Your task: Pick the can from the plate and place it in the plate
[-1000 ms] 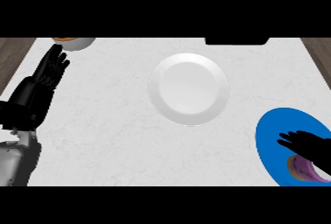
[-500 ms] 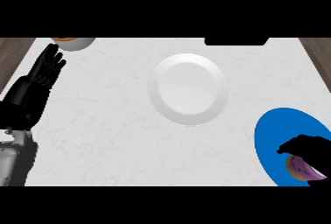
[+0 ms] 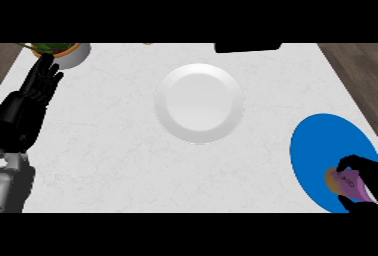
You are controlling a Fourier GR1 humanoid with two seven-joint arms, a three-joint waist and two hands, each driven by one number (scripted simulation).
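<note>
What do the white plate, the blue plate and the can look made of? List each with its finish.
White plate: probably glazed ceramic, as it looks smooth with soft shading around a raised rim.
Blue plate: ceramic or plastic, since it is a flat, even blue without highlights.
Can: likely metal with a purple label and tan end, though it is mostly hidden by the right hand.

Can (image 3: 348, 182) on right plate (image 3: 317, 150), another plate (image 3: 199, 103) left
</note>
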